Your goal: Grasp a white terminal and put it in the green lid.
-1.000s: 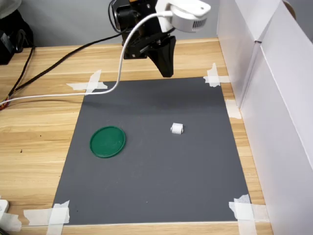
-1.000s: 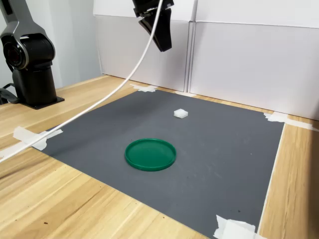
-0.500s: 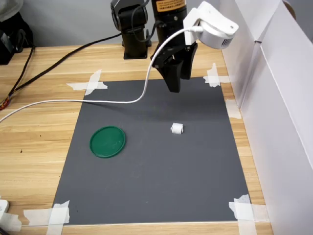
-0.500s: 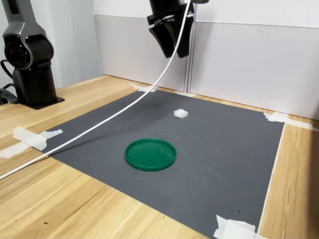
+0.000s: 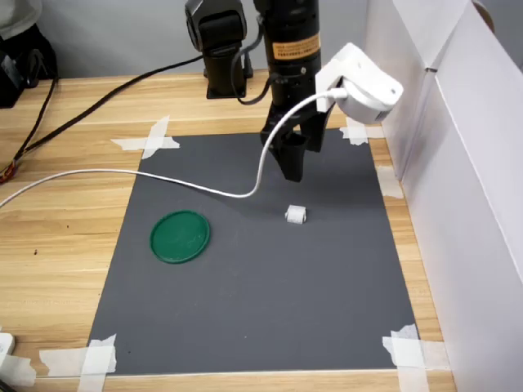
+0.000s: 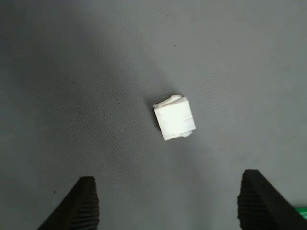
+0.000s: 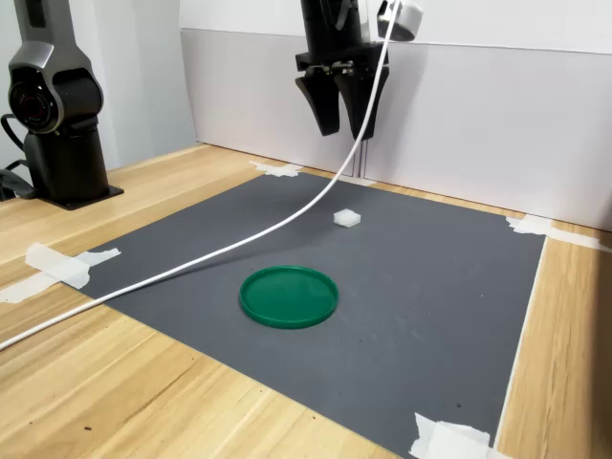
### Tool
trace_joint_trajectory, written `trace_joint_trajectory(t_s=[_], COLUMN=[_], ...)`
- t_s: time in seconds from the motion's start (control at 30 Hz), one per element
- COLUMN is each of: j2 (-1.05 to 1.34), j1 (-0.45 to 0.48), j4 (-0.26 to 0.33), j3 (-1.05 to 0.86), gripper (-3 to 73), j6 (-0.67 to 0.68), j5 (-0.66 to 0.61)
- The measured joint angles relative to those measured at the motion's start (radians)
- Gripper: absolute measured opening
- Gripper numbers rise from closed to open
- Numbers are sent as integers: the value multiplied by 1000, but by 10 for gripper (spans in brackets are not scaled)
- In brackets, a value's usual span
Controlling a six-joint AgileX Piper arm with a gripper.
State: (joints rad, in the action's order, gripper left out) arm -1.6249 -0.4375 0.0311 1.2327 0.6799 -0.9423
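Over the last second the pincer had swung in above the terminal, jaws spread and empty; the terminal lay on the mat, well apart from the lid, grasp pending.

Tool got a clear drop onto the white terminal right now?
Probably yes. The tool hangs open above the white terminal, which lies alone on the mat; the white cable trails off to one side.
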Motion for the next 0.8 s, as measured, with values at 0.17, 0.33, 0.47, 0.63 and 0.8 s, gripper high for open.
trace_joint_trajectory(t_s=[0.17, 0.33, 0.47, 0.63, 0.8], j2=[-39, -79, -111, -128, -140], j1=[0, 0, 0, 0, 0], j4=[-6, -31, -55, -64, -67], j3=[0, -4, -18, -18, -18], gripper=[702, 702, 702, 701, 701], j6=[-1, -18, -34, -38, -36], j5=[25, 33, 39, 85, 108])
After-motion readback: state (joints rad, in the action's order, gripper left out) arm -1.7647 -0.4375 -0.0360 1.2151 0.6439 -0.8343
